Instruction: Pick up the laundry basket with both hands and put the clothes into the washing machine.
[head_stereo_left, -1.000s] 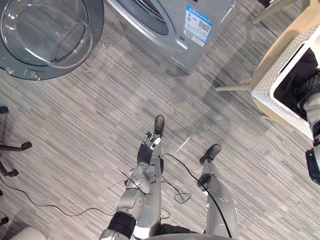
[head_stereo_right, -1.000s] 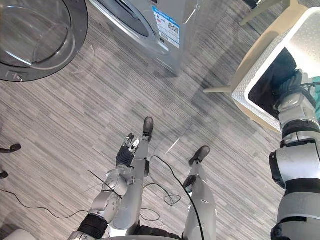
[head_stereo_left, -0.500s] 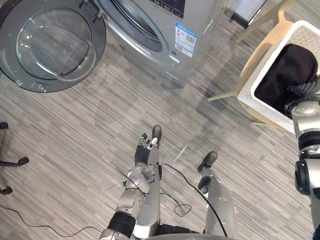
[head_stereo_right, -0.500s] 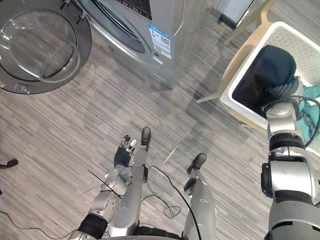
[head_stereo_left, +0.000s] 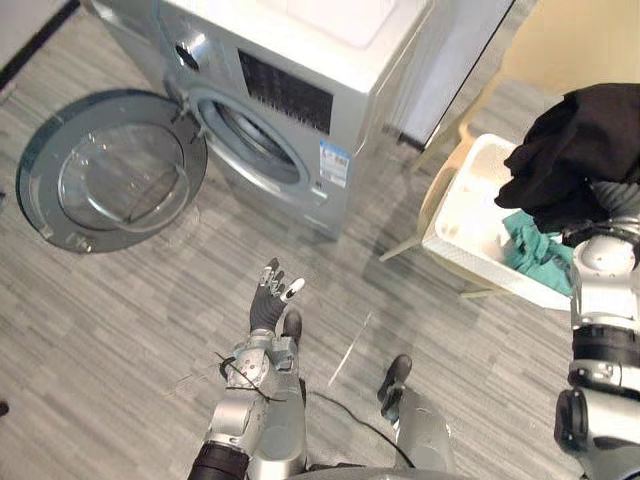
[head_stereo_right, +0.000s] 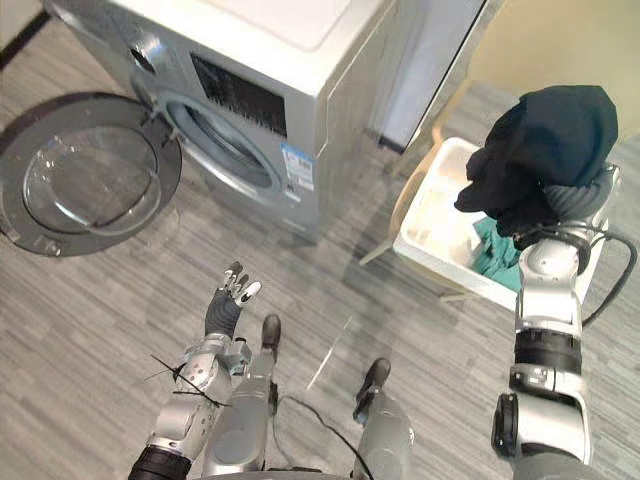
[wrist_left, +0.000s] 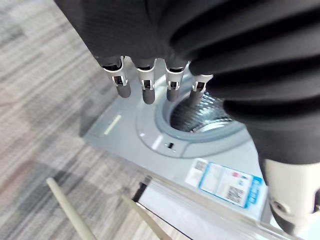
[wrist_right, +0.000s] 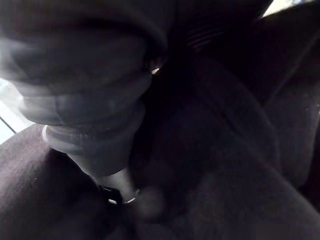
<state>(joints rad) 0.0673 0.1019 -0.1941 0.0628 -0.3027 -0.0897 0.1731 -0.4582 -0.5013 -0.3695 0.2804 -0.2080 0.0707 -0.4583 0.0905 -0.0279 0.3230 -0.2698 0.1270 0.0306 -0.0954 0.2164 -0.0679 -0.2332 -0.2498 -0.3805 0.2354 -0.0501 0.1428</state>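
The black garment (head_stereo_left: 572, 150) looks soft and limp, a thick, bunched cloth with no stiffness of its own. I judge it light but bulky, likely to sag, trail and snag on a rim unless it is gathered near its middle. The white laundry basket (head_stereo_left: 482, 266) looks like stiff, light plastic with perforated walls, and the sensible hold is on its two opposite short rims, one hand to each, so that it does not tip. The garment hangs in a dark, folded lump above the basket, bundled around the end of the right arm. The right hand (head_stereo_right: 581, 197) is buried in the cloth, and it is closed on it. A teal cloth (head_stereo_left: 536, 256) lies crumpled in the basket's near end, and the rest of the inside shows bare white. The basket sits on a beige stand (head_stereo_left: 401, 248) just beside the washing machine (head_stereo_left: 300, 85), to the robot's right. The machine's round door (head_stereo_left: 115, 178) is swung wide open and lies well clear of the drum opening (head_stereo_left: 252, 142). The left hand (head_stereo_left: 266, 312) hangs low over the grey floor (head_stereo_left: 100, 320), well apart from the basket, with fingers (wrist_left: 145, 86) straight and spread, holding nothing.
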